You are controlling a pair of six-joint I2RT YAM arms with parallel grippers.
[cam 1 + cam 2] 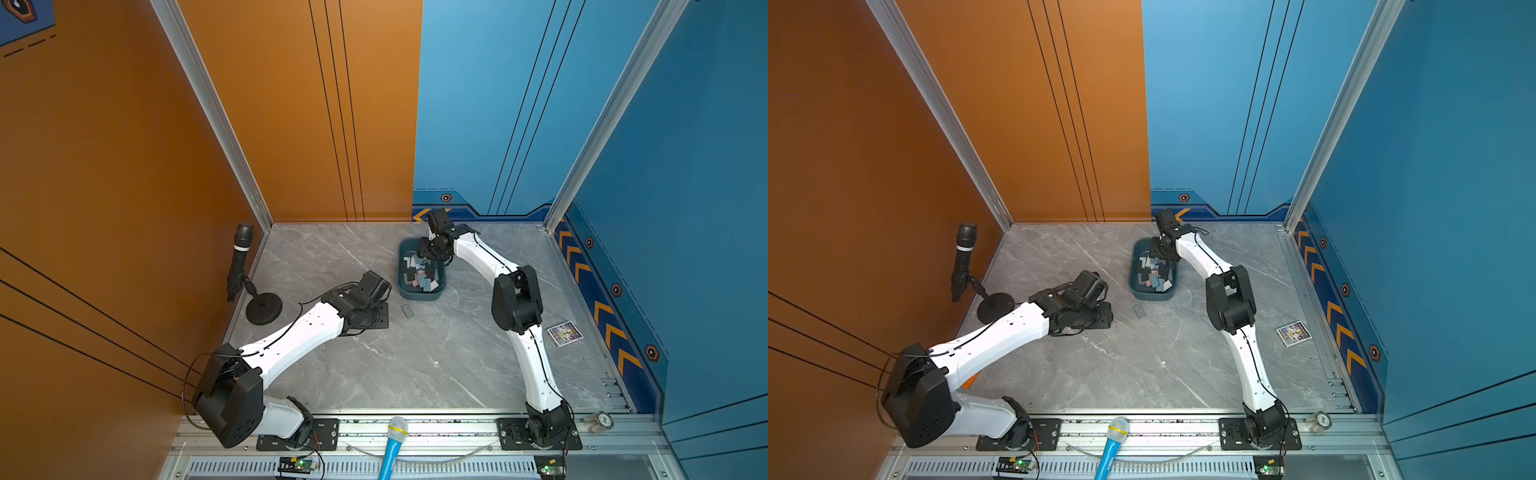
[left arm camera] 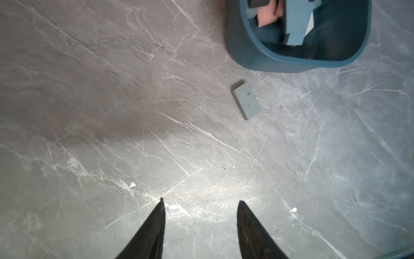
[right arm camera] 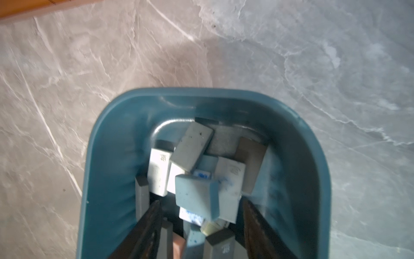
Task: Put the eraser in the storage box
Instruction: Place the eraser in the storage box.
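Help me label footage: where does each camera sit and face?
Top views: high in front, looking down on the grey marble table; both white arms show.
Left wrist: faces down at a grey rectangular eraser; open left gripper shows.
Right wrist: faces into the dark teal plastic storage box; open right gripper shows.
All share that box.

The grey marble-patterned tabletop (image 1: 415,365) is being enclosed by an orange wall panel (image 1: 291,104) on one side and a blue wall panel (image 1: 498,104) on the other, the corners being framed by aluminium posts (image 1: 216,112). A band of orange chevrons (image 1: 602,316) is being carried along the foot of the blue side wall (image 1: 685,166). The tabletop's near edge, by the aluminium rail (image 1: 457,434), is being lit brightly.
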